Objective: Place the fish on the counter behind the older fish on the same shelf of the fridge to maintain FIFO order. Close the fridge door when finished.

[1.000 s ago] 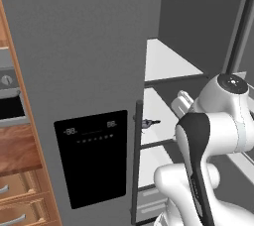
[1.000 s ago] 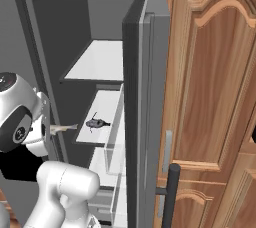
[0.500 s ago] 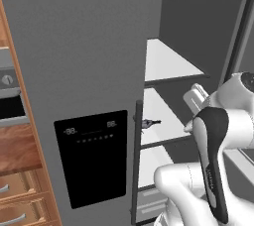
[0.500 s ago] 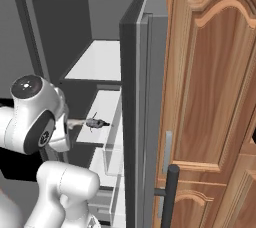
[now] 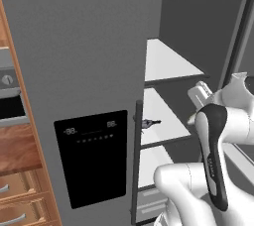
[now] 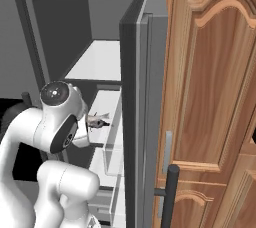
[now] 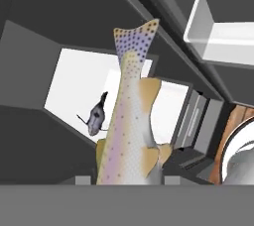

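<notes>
A spotted, silvery-pink fish (image 7: 128, 121) rises tail-up from the bottom of the hand view, where my gripper (image 7: 130, 176) is shut on its head end. My fingertips show on either side of its body. Beyond it, a small dark older fish (image 7: 95, 114) lies on a white shelf (image 7: 74, 79) inside the open fridge. The base views show this older fish (image 5: 149, 122) near the front of the middle shelf (image 5: 161, 113), with my hand (image 6: 91, 120) just short of it (image 6: 102, 122). The fridge door (image 6: 134, 102) stands open.
The shut door with the black dispenser panel (image 5: 92, 158) fills the left. Clear bins (image 6: 113, 144) line the open door's inner face, one showing close by (image 7: 218, 27). A tall wooden cabinet (image 6: 210, 97) stands right of the fridge. The counter (image 5: 17, 150) and drawers lie far left.
My arm has swung in toward the fridge opening, carrying the fish closer to the middle shelf. The older fish has not moved.
</notes>
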Controlling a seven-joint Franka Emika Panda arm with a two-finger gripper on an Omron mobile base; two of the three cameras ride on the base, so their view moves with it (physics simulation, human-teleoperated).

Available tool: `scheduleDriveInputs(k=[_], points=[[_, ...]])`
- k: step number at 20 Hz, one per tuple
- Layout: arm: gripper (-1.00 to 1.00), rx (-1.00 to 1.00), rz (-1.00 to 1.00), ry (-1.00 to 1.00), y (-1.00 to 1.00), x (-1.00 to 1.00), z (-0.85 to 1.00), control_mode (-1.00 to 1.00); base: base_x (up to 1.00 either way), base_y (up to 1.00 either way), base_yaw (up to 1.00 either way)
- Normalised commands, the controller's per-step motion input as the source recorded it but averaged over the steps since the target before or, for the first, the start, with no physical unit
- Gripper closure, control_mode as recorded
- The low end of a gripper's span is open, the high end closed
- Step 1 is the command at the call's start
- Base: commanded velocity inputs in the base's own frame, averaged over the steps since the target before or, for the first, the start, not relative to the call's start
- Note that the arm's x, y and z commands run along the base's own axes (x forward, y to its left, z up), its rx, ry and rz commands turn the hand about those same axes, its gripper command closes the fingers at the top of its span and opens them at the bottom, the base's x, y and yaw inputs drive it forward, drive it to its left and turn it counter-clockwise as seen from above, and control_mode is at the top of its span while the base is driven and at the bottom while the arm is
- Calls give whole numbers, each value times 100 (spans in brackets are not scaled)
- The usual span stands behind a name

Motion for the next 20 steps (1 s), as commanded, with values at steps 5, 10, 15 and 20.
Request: scheduleDriveInputs(k=[5, 10, 15, 20], points=[[100, 0, -1, 0, 0, 60, -28, -100, 0, 0, 0], [100, 0, 0, 0, 0, 48, -40, -100, 0, 0, 0], [100, 0, 0, 0, 0, 47, -51, -100, 0, 0, 0], [100, 0, 0, 0, 0, 41, -23, -100, 0, 0, 0]])
